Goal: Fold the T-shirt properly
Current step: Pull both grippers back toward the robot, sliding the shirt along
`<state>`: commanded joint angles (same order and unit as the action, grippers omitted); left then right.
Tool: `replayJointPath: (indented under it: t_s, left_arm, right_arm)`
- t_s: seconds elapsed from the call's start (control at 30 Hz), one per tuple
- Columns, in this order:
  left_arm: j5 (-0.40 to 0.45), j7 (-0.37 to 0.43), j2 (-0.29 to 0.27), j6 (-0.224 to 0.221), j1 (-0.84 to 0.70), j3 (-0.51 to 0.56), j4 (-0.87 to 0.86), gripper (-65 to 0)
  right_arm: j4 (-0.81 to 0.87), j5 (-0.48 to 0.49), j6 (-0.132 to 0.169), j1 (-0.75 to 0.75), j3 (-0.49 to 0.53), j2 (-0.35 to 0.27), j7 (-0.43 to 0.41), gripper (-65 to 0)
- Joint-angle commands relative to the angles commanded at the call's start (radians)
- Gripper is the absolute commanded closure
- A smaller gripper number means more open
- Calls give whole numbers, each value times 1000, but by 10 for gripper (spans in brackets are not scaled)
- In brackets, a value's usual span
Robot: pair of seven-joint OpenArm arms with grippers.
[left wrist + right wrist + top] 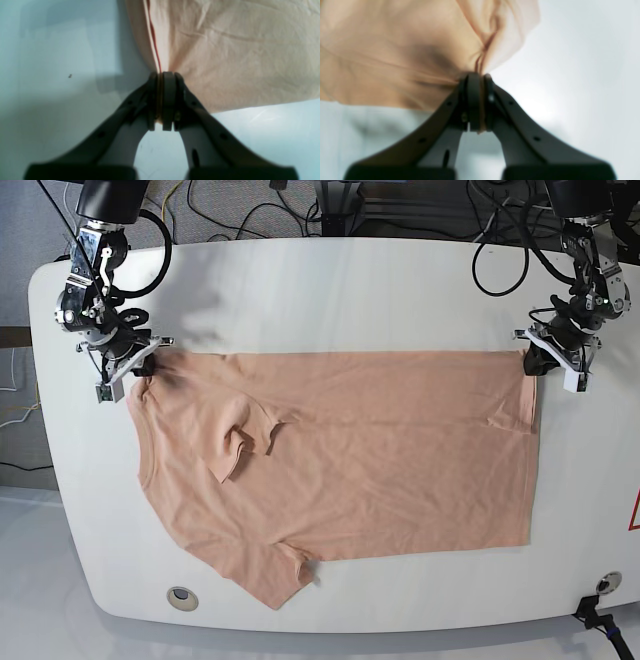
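The peach T-shirt lies spread across the white table, with one sleeve folded inward over the body and the other sleeve at the front edge. My left gripper is shut on the shirt's far right corner; in the left wrist view the gripper pinches the hem of the fabric, which is lifted slightly. My right gripper is shut on the shirt's far left corner near the shoulder; in the right wrist view the gripper clamps bunched fabric.
Cables run along the table's far edge. A round hole sits at the front left and another at the front right. Bare tabletop lies behind the shirt.
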<state>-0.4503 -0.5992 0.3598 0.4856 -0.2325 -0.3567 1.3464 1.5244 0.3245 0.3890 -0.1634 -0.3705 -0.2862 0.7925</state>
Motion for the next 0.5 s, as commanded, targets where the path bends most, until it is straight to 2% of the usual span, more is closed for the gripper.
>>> replayJointPath:
  t_s: [0.07,0.13,0.27,0.5]
  left_arm:
    - [0,0,2,2,-25,-3,29,0]
    - [0,0,3,2,-77,-3,71,0]
    - [0,0,3,2,-184,-3,167,0]
    - [0,0,21,2,-359,-6,273,0]
  right_arm:
    - [66,0,-3,-52,0,11,14,0]
    - [127,-3,-5,-97,-2,46,46,0]
    - [233,-6,-3,-195,-61,94,77,0]
    - [302,-5,0,-338,-75,86,77,0]
